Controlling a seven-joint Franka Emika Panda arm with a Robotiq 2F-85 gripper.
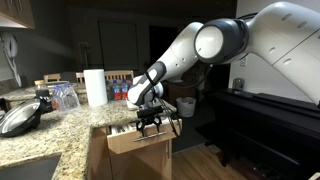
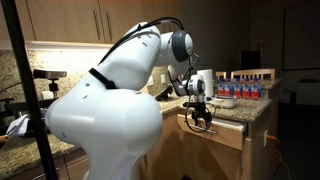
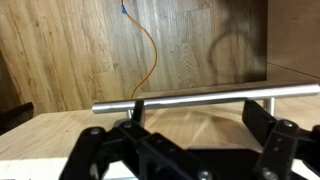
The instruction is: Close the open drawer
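The light-brown wooden drawer (image 1: 135, 141) stands pulled out from under the granite counter in both exterior views (image 2: 222, 131). Some of its contents show behind the front panel, too small to make out. In the wrist view its long silver bar handle (image 3: 200, 97) runs across the frame, just beyond the drawer front's top edge (image 3: 60, 135). My gripper (image 3: 197, 117) is open and empty, its two black fingers spread wide at the drawer front, with the handle at their tips. It hangs right over the drawer's front in both exterior views (image 1: 152, 123) (image 2: 200, 114).
On the granite counter (image 1: 60, 130) stand a paper towel roll (image 1: 95, 87), several bottles (image 1: 120, 92) and a dark pan (image 1: 20, 118). A dark piano-like cabinet (image 1: 265, 115) stands to the side. Wooden floor (image 3: 90, 50) lies below the drawer.
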